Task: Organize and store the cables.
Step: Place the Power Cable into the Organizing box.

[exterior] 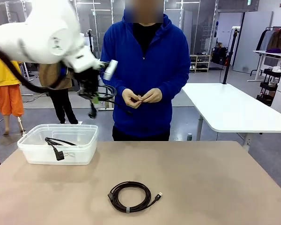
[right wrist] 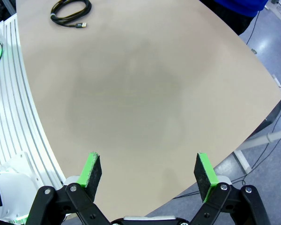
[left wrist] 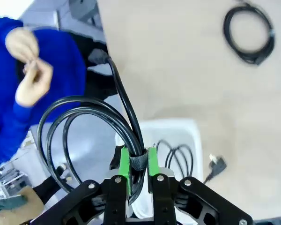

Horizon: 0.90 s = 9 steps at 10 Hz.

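left claw (left wrist: 138,159) pinched tight on a coiled cable (left wrist: 79,105), over the tub (exterior: 37,157) at the bench's (exterior: 210,183) ten o'clock. another cable (exterior: 56,144) lies inside it; a third cable (exterior: 129,197) sits at six o'clock. right claw (right wrist: 150,171) gapes wide, empty.

Beige matte tabletop (exterior: 201,178) in foreground. Long white rectangular table (exterior: 234,110) behind, right side. Grey smooth floor (exterior: 182,119). Glass partition walls (exterior: 201,28) at rear. Rack of dark garments (exterior: 274,40) far right.

Bright even light; wrist views blurred, warped.
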Tool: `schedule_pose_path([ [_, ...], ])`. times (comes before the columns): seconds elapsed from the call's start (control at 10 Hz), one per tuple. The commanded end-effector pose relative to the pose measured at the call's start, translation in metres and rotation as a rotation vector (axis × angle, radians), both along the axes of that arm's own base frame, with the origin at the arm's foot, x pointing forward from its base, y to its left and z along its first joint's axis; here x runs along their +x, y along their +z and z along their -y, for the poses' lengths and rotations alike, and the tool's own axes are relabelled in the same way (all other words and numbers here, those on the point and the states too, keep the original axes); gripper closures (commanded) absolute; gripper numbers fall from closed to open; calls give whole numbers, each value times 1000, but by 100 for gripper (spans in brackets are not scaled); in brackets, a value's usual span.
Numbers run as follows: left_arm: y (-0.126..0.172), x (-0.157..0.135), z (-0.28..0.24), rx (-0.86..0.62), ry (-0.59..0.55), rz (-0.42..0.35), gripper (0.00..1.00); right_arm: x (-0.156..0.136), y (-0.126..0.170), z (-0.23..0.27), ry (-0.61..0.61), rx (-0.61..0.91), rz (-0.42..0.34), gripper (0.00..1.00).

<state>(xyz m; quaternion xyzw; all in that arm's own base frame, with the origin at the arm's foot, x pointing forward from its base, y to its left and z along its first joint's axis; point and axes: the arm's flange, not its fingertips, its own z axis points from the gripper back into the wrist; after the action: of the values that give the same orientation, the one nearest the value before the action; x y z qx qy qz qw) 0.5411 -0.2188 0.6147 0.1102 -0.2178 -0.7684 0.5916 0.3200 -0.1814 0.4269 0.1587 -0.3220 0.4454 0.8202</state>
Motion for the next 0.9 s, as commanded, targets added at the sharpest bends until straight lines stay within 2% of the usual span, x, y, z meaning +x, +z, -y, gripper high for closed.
schedule_pose_path([
  [0.0, -18, -17, -70, -72, -29, 13, 82, -1, 1, -1, -1, 10, 5, 0],
  [0.2, -25, -17, -123, -4, 73, 20, 82, -1, 1, -1, -1, 10, 5, 0],
  [0.5, -37, -26, -158, -2, 148, 16, 82, -1, 1, -1, -1, 10, 5, 0],
  [0.8, -60, -11, -175, -5, 241, -59, 82, -1, 1, -1, -1, 10, 5, 0],
])
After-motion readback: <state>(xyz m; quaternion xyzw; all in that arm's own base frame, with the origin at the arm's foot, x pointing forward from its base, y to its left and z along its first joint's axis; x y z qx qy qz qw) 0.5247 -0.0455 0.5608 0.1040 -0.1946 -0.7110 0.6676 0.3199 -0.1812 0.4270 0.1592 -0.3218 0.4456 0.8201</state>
